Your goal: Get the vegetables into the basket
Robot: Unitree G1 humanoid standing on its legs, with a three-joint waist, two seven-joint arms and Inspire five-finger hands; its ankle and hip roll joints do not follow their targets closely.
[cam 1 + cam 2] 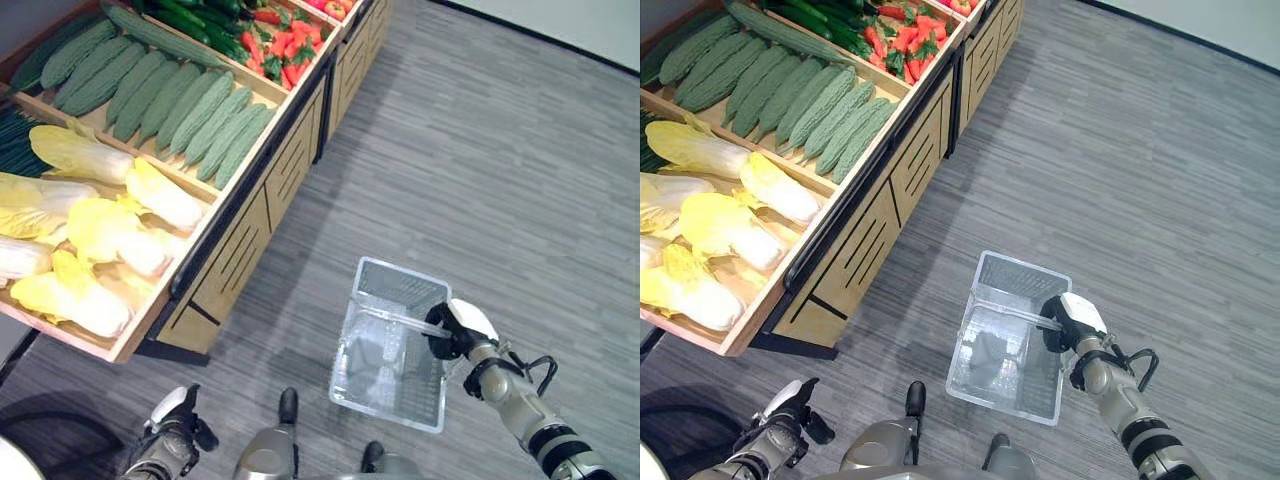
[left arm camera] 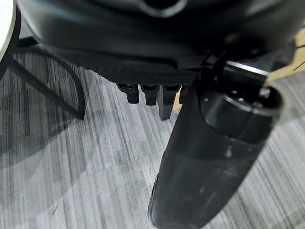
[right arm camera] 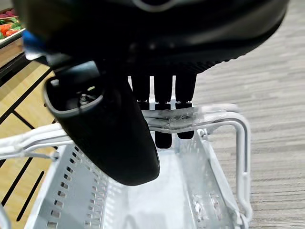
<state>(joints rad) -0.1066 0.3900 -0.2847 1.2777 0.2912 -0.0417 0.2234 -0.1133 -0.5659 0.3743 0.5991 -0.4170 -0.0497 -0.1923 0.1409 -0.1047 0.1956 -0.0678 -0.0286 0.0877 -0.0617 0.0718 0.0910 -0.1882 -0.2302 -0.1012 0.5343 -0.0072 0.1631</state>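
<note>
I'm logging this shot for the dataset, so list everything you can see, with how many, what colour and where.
Basket: one, clear plastic, empty, above the grey floor, right of the stand.
Display stand: one, wooden, upper left.
Chinese cabbages: several, pale yellow, nearest bin.
Bitter gourds: many, green, bumpy, next bin back.
Cucumbers: several, dark green, further back.
Carrots: a heap, orange-red, far bin.
Right hand: fingers curled round the basket's handle.
Left hand: low beside the stand, holding nothing, fingers fairly straight.
</note>
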